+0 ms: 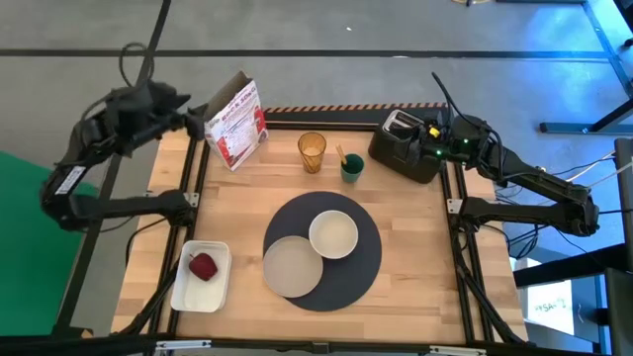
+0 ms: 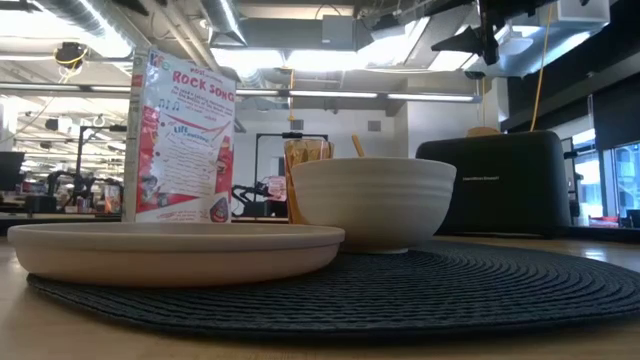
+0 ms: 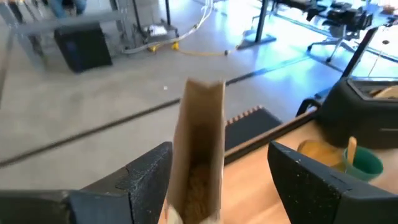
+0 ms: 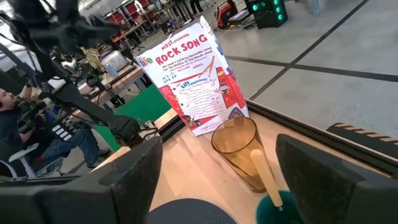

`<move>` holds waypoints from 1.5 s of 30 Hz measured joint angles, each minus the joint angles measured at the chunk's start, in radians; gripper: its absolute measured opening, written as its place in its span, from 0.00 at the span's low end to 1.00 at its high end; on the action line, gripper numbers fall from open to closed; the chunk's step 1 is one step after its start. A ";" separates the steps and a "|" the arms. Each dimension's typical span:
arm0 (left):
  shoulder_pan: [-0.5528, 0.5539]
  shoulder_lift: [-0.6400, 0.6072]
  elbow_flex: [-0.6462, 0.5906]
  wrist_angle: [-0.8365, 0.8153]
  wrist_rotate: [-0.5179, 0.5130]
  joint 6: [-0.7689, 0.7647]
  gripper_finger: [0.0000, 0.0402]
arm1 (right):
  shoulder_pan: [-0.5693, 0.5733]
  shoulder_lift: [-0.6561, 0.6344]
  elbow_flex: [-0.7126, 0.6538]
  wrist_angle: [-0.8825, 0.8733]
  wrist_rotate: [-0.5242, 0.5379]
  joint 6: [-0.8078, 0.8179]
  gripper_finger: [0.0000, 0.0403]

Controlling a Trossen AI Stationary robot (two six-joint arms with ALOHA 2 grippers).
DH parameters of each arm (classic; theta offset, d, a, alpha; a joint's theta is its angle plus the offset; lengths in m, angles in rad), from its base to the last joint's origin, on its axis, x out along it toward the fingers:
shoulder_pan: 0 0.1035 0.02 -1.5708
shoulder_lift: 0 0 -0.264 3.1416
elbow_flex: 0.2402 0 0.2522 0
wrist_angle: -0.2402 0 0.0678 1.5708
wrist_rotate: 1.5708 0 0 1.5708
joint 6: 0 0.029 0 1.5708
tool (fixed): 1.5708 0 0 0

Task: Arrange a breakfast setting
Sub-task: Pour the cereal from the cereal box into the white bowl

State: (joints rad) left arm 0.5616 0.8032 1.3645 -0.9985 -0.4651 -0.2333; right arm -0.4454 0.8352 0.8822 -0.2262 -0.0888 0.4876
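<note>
Breakfast things sitting on a wooden surface (image 1: 415,257).
Left gripper (image 3: 217,180) fingers are spreading around a cereal box (image 1: 235,123); right gripper (image 4: 217,180) fingers are spreading above the toaster (image 1: 406,148).

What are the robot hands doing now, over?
Left gripper open around the cereal box, far-left corner. Right gripper open by the toaster. Bowl and plate on mat. Nothing blocking.

The wooden table (image 1: 415,247) stood on a grey concrete floor (image 1: 326,30) crossed by dark seam lines. Left of the table lay a green mat (image 1: 25,257). Beyond the table, the room opened into a workshop with exposed ceiling ducts (image 2: 90,20) and long strip lights (image 2: 330,95). Desks and office chairs (image 3: 339,46) stood farther off, under blue-tinted light.
</note>
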 joint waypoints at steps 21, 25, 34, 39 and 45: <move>-0.068 -0.207 -0.441 0.182 -0.152 -0.118 0.64 | 0.000 0.000 0.000 -0.011 -0.001 0.009 0.76; -0.068 -0.209 -0.446 0.279 -0.101 -0.064 0.64 | 0.000 0.000 0.000 -0.010 -0.002 0.012 0.76; -0.068 -0.209 -0.400 0.395 -0.057 0.185 0.64 | 0.000 0.000 0.000 -0.010 -0.014 0.013 0.76; -0.068 -0.208 -0.399 0.301 -0.050 0.154 0.64 | 0.001 0.000 0.000 -0.010 -0.045 0.013 0.76; -0.067 -0.219 -0.399 0.199 -0.089 0.052 0.64 | 0.001 0.000 0.000 -0.011 -0.046 0.013 0.76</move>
State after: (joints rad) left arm 0.4942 0.5844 0.9657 -0.7994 -0.5540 -0.1810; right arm -0.4446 0.8349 0.8818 -0.2371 -0.1352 0.5004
